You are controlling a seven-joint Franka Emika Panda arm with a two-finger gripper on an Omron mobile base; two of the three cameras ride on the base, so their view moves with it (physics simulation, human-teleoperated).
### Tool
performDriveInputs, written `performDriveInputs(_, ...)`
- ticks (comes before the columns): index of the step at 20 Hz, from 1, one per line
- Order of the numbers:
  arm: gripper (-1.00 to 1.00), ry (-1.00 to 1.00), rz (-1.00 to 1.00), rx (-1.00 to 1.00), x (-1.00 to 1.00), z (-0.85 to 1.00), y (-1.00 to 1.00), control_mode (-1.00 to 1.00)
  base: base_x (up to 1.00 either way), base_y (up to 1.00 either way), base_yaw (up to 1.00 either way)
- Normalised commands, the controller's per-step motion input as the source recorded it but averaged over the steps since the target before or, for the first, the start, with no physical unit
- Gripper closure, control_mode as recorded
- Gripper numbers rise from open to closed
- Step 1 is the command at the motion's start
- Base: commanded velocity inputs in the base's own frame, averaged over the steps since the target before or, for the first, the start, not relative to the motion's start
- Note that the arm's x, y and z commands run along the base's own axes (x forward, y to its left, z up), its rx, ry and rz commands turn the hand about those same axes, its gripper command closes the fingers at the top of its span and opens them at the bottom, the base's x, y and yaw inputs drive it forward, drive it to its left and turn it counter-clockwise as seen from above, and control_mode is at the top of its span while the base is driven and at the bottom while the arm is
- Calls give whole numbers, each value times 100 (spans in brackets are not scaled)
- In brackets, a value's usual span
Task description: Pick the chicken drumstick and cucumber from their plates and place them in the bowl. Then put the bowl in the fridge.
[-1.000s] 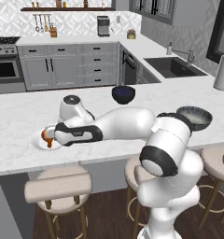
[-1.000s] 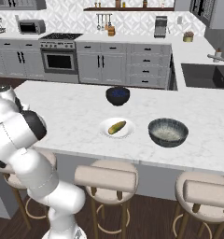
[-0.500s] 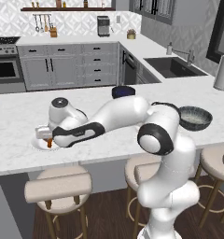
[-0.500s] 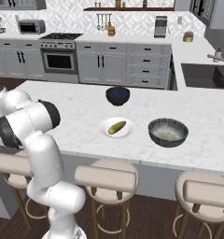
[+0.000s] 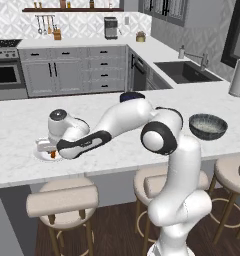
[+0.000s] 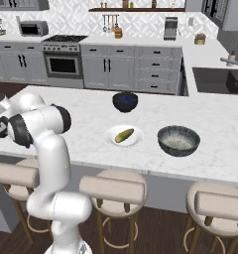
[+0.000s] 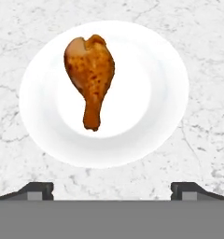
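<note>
The chicken drumstick (image 7: 90, 77), orange-brown and glossy, lies on a white plate (image 7: 151, 93) with its bulbous end away from me. My gripper (image 7: 112, 189) hangs open just above that plate (image 5: 39, 156) at the counter's left, its fingertips (image 7: 37, 189) wide apart and holding nothing. The cucumber (image 6: 124, 135) rests on the second white plate (image 6: 111, 139) mid-counter. Behind it stands the navy bowl (image 6: 125, 100), partly hidden by my arm in the left base view (image 5: 132, 94). The fridge is out of view.
A grey speckled bowl (image 6: 178, 140) sits to the right of the cucumber's plate. A paper towel roll (image 5: 239, 77) stands at the far right near the sink (image 5: 184, 71). Bar stools (image 5: 62, 197) line the counter's near edge.
The arm's elbow and upper links have swung round, and the hand has shifted slightly left over the drumstick's plate. The gripper has stayed open.
</note>
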Motion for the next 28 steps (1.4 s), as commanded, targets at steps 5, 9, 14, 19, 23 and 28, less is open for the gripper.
performDriveInputs(5,-100,3,0,0,41,-12,21,-100,0,0,0)
performDriveInputs(9,-100,8,0,-1,36,-1,38,-100,0,0,0)
performDriveInputs(14,-100,3,0,0,29,-20,4,-100,0,0,0)
performDriveInputs(19,-100,0,0,0,27,-50,0,-100,0,0,0)
performDriveInputs(23,-100,0,0,0,5,-44,-12,-100,0,0,0)
performDriveInputs(28,-100,0,0,0,14,-46,-2,-100,0,0,0)
